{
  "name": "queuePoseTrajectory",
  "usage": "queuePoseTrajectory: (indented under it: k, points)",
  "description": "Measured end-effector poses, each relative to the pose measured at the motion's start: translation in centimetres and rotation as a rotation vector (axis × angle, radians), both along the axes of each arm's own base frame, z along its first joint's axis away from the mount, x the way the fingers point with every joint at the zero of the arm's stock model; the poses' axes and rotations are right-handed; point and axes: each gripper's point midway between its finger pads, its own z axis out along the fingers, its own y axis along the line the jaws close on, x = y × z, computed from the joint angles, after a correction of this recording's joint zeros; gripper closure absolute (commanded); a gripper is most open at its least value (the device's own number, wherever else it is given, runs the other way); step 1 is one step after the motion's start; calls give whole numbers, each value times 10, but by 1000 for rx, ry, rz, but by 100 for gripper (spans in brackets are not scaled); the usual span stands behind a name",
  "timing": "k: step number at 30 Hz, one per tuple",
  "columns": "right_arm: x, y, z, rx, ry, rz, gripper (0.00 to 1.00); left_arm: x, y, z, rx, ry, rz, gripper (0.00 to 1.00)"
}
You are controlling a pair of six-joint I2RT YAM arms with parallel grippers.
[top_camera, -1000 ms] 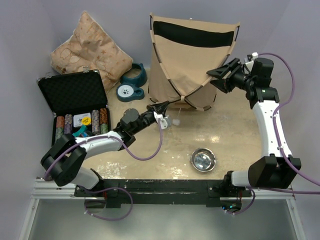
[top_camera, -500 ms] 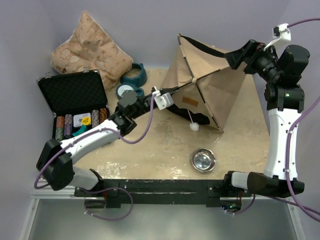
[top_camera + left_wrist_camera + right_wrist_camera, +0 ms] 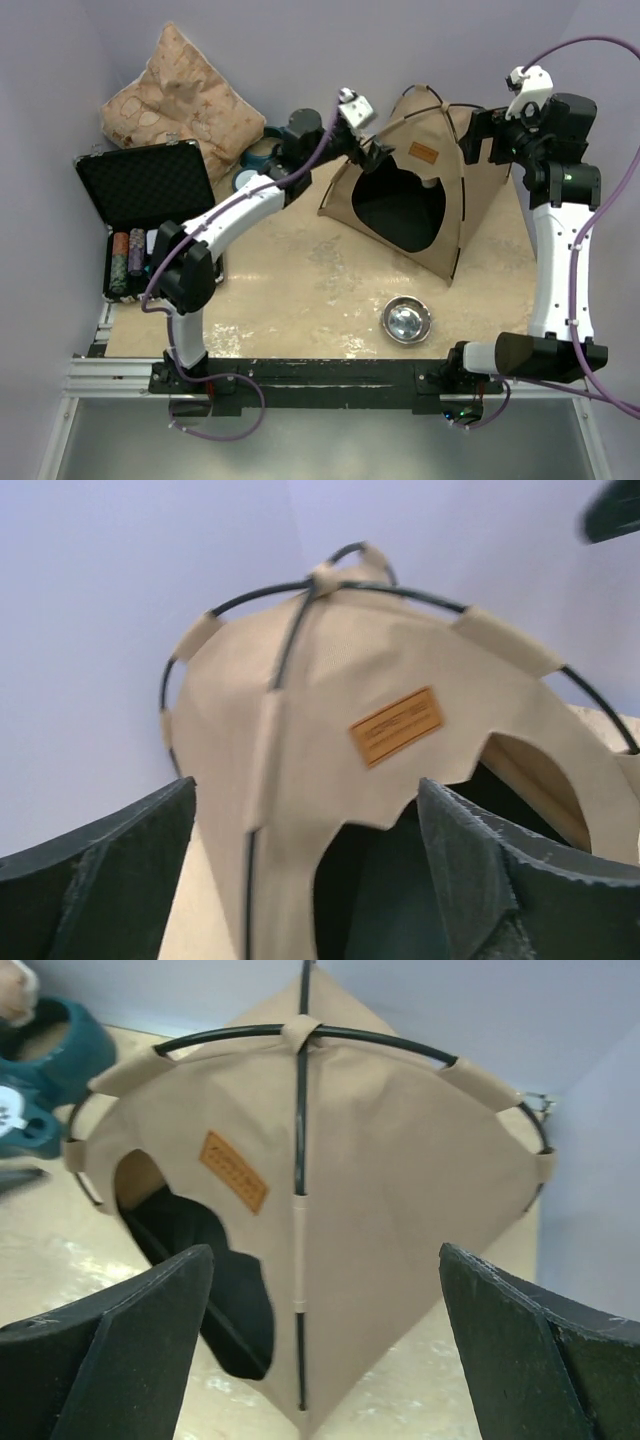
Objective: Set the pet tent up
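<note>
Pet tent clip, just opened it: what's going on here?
The pet tent stands upright at the far side of the table, its entrance facing the near edge. The left gripper and right gripper hover either side of its top, both open and holding nothing. The tent looks set up.

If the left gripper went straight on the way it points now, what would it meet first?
The pet tent: the left gripper, fingers open and empty, faces its tan front panel near the orange label above the entrance. Nothing seems to lie between, though depth is hard to judge.
</note>
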Motion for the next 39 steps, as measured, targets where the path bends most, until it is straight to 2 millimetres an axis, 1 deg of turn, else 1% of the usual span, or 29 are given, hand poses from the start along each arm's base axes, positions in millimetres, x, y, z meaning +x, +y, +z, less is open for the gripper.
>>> queuePoseTrajectory:
  k: [2, 3, 5, 7, 8, 9, 10, 12, 14, 15, 16, 17, 18, 20, 21, 22, 24, 26, 27, 29, 32, 34, 37, 39]
  points:
    - [-1, -7, 1, -45, -1, -21, 1, 12, 26, 3, -12, 54, 33, 1]
    - [-1, -9, 0, -62, 2, -21, 1, 19, 45, 6, -19, 81, 59, 0]
    - [-1, -12, -3, -83, 9, -23, 1, 32, 89, 14, -23, 119, 129, 1]
    - [-1, -11, -9, -89, 23, -23, 2, 43, 140, 23, -24, 134, 221, 1]
    - [-1, -9, -11, -89, 28, -18, 1, 47, 160, 27, -26, 139, 258, 0]
    - [0, -6, -13, -89, 33, -11, 1, 55, 192, 32, -29, 142, 314, 0]
    - [0, -2, -13, -88, 33, 2, 1, 61, 213, 35, -32, 144, 354, 0]
    - [3, 11, -11, -90, 29, 34, 1, 80, 267, 35, -31, 168, 454, 0]
    - [10, 33, -4, -98, 8, 85, 2, 106, 321, 34, -40, 188, 555, 0]
    - [14, 44, 0, -101, -5, 113, 1, 119, 348, 30, -48, 199, 603, 0]
    - [16, 54, 3, -104, -16, 135, 1, 129, 370, 24, -55, 211, 645, 1]
    - [19, 63, 6, -104, -23, 158, 1, 141, 401, 13, -61, 234, 702, 0]
    - [21, 69, 7, -105, -29, 173, 2, 150, 422, 4, -66, 251, 748, 0]
    - [24, 71, 9, -107, -37, 176, 1, 169, 471, -22, -77, 293, 857, 0]
    - [25, 70, 9, -108, -36, 173, 1, 176, 491, -38, -79, 317, 901, 0]
    - [25, 69, 9, -110, -35, 170, 1, 182, 506, -50, -78, 331, 938, 0]
    - [25, 68, 9, -112, -36, 165, 1, 193, 528, -70, -77, 342, 996, 0]
    - [25, 68, 9, -115, -37, 166, 2, 203, 543, -83, -66, 336, 1039, 0]
    - [25, 68, 9, -116, -36, 167, 2, 209, 550, -86, -50, 321, 1054, 0]
    - [25, 68, 9, -119, -37, 167, 2, 221, 560, -85, -5, 268, 1075, 0]
    - [25, 66, 9, -126, -38, 157, 1, 233, 569, -75, 106, 162, 1076, 0]
    - [26, 65, 8, -129, -36, 152, 1, 235, 571, -73, 199, 101, 1061, 0]
    - [26, 64, 5, -130, -29, 149, 1, 237, 570, -76, 317, 36, 1020, 0]
    - [26, 63, 5, -131, -29, 145, 1, 241, 568, -82, 377, 4, 985, 0]
